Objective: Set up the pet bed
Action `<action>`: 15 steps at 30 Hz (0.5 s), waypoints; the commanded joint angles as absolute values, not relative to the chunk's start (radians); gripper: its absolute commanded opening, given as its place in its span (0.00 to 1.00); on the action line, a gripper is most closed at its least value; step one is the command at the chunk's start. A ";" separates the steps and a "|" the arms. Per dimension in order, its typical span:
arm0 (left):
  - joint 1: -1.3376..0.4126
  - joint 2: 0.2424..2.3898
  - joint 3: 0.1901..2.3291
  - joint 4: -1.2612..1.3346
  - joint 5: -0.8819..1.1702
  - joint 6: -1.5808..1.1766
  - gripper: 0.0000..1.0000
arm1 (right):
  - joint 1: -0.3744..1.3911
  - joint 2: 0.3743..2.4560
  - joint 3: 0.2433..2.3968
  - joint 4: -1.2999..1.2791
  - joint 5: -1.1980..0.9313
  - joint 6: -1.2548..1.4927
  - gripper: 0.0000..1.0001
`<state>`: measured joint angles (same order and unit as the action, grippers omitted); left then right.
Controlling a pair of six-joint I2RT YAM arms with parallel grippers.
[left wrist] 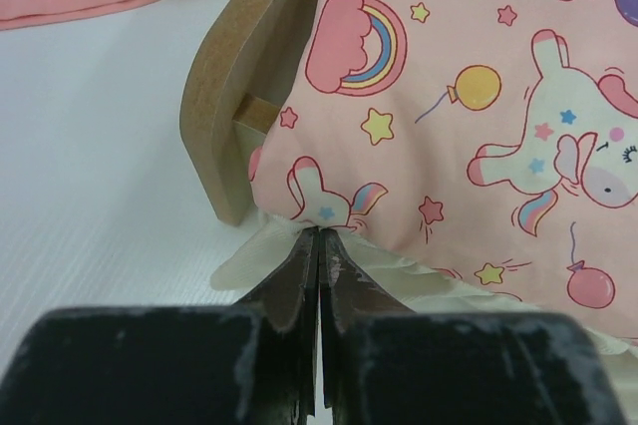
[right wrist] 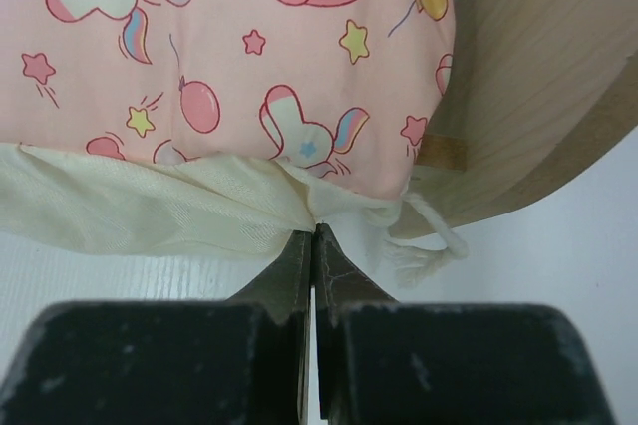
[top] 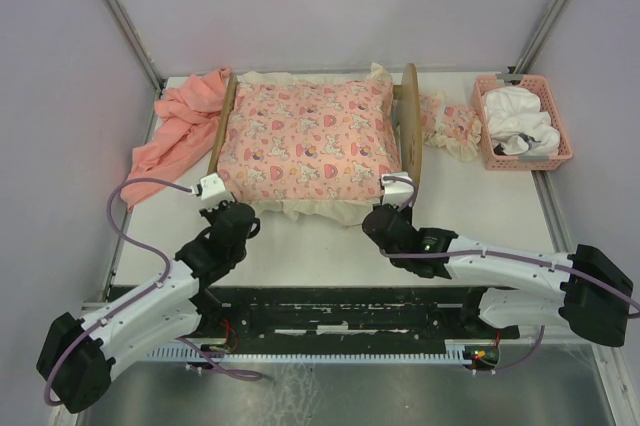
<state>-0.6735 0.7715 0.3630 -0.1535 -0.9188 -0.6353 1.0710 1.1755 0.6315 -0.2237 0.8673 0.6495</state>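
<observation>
The pet bed's light-wood frame (top: 410, 116) stands at the table's middle back, its base hidden under a pink unicorn-print cushion (top: 310, 136) with a cream frill. My left gripper (top: 243, 203) is at the cushion's near left corner. In the left wrist view it (left wrist: 319, 233) is shut on the frill (left wrist: 269, 250) beside the wooden end board (left wrist: 239, 76). My right gripper (top: 387, 202) is at the near right corner. In the right wrist view it (right wrist: 313, 228) is shut on the frill (right wrist: 159, 211) next to the headboard (right wrist: 538, 76).
A salmon-pink cloth (top: 180, 131) lies crumpled left of the bed. A small matching pillow (top: 448, 126) lies right of the headboard. A pink plastic basket (top: 556, 152) holding white cloth stands at the back right. Grey walls enclose the table.
</observation>
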 commanded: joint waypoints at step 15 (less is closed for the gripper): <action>-0.657 0.690 0.561 -0.289 -0.996 -0.687 0.59 | 1.064 1.018 0.932 -0.427 0.793 0.477 0.51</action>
<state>-0.6621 0.7429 0.4297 -0.2710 -0.9421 -0.6952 1.0695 1.0306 0.7765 -0.3943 0.7856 0.5701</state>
